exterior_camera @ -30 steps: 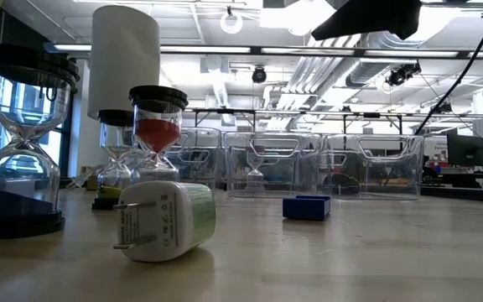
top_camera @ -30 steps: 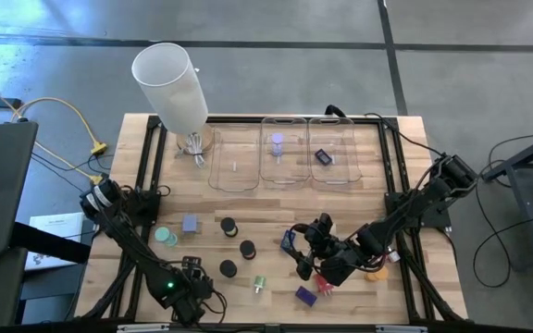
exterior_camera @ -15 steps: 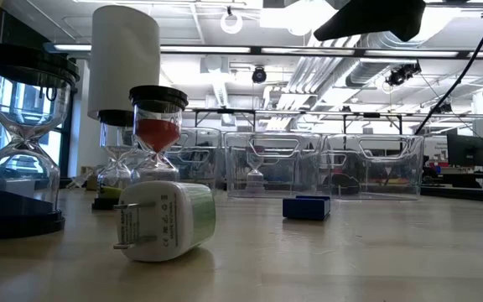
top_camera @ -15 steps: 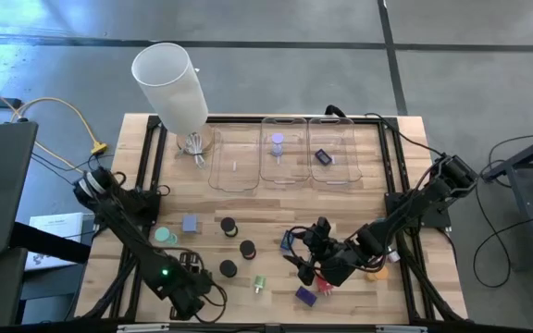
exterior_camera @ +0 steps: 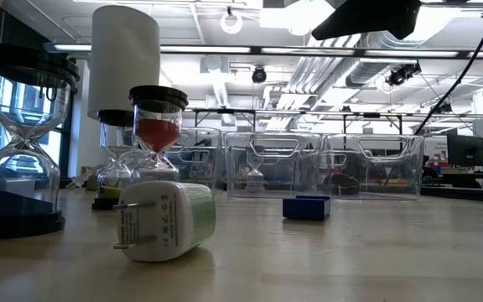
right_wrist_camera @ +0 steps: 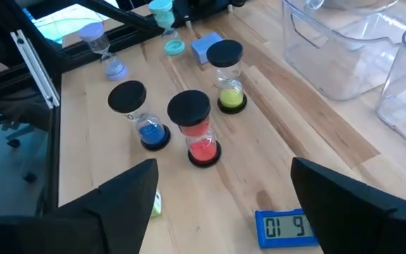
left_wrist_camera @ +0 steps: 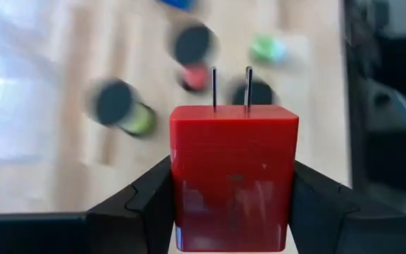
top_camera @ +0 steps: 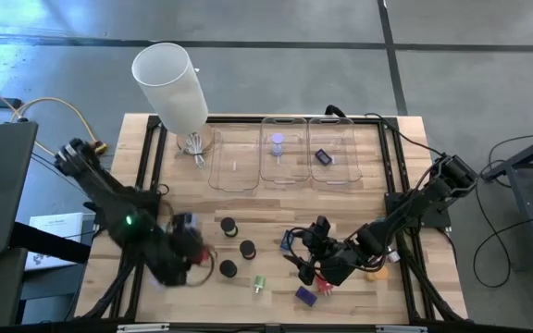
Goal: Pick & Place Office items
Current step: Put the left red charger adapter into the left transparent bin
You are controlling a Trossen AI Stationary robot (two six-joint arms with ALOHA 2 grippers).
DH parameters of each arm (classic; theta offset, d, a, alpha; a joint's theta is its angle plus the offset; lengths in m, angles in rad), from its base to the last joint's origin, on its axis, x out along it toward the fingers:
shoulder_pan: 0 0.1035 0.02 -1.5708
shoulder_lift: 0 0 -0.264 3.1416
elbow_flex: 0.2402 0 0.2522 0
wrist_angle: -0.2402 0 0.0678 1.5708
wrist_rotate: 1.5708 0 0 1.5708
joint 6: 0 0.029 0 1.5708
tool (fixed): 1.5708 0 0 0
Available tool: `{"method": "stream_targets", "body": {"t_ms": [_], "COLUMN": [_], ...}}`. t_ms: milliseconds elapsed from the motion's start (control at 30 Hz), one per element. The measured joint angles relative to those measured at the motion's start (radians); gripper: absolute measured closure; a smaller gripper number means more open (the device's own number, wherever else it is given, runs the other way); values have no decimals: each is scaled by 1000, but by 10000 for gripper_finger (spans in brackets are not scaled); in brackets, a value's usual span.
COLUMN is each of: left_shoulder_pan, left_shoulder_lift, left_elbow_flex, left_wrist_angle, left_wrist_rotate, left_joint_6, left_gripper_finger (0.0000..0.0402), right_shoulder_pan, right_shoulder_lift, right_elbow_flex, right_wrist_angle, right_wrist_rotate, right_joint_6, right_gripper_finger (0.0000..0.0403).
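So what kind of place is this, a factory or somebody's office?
Most likely a robotics lab or workshop in an industrial hall. The low view shows exposed ceiling ducts and strip lights, the high view a bare concrete floor around a wooden workbench with two robot arms mounted on it.

A: How is the table [top_camera: 340, 217] viewed?
B: From straight overhead, and level from its surface. The clear trays [top_camera: 283, 153] [exterior_camera: 334, 165] are shared by both views.

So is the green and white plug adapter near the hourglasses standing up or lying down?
Lying down. The low view shows the green and white plug adapter on its side on the wooden table, prongs pointing sideways.
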Motion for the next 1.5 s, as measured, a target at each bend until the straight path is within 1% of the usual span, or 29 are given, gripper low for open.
{"method": "stream_targets", "body": {"t_ms": [100,267,333,400,467,567,667,767,900,1167,1500], "left_shoulder_pan": [130,401,521,640,749,878,973,1034,1078,1107,1141], "left_shoulder_lift": [-38,-46,-42,-37,-24,6,51,111,197,352,457], "left_elbow_flex": [10,10,10,10,10,10,10,10,10,9,9], "left_wrist_angle": [-6,-8,4,39,76,124,150,154,158,168,215], "left_wrist_rotate": [-9,12,64,152,213,271,315,339,343,360,404], "left_joint_6": [74,228,295,374,432,489,528,551,559,632,740], "left_gripper_finger": [203,203,203,203,203,203,203,203,203,203,203], "right_shoulder_pan": [-11,-26,-34,-35,-38,-46,-61,-82,-107,-132,-132], "right_shoulder_lift": [0,0,0,0,0,0,0,0,0,0,0], "right_elbow_flex": [0,0,0,0,0,0,0,0,0,0,0], "right_wrist_angle": [0,0,0,-1,0,-2,-15,-43,-96,-143,-162], "right_wrist_rotate": [2,27,25,25,25,25,24,24,22,21,21], "right_joint_6": [-17,-35,-52,-90,-136,-186,-241,-262,-261,-262,-262], "right_gripper_finger": [89,89,89,89,89,89,89,89,89,89,89]}}
